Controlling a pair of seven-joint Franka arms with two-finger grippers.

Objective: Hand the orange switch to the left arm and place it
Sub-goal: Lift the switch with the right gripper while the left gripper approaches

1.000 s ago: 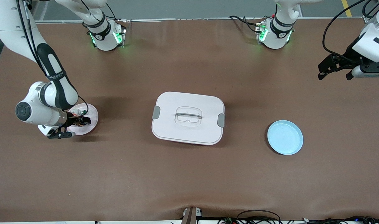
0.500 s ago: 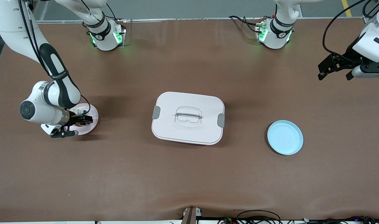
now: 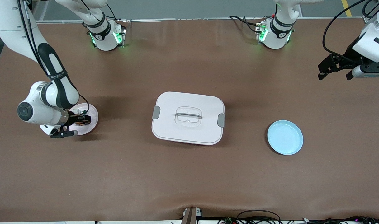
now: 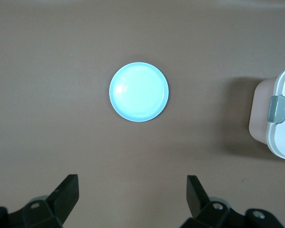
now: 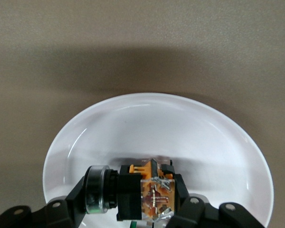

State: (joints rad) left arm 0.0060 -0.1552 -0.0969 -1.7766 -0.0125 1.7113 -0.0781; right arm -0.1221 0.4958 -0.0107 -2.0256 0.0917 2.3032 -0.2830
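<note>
The orange switch (image 5: 147,190), with its black body and orange details, lies sideways between the fingers of my right gripper (image 5: 135,202). The gripper is shut on it, low in the pink plate (image 5: 156,123). In the front view the switch (image 3: 80,121) and right gripper (image 3: 82,119) are on that plate (image 3: 92,115), toward the right arm's end of the table. The white box (image 3: 188,117) with grey latches stands closed at the table's middle. My left gripper (image 3: 334,74) hangs open and holds nothing, high over the left arm's end; its open fingers (image 4: 69,190) frame bare table.
A light blue plate (image 3: 285,137) lies between the box and the left arm's end; the left wrist view shows this plate (image 4: 138,92) and a corner of the box (image 4: 280,118). A small white item with a green spot (image 3: 82,111) also lies on the pink plate.
The right gripper's fingers have closed on the orange switch in the pink plate, with a small shift of the arm. The left arm has not moved.
</note>
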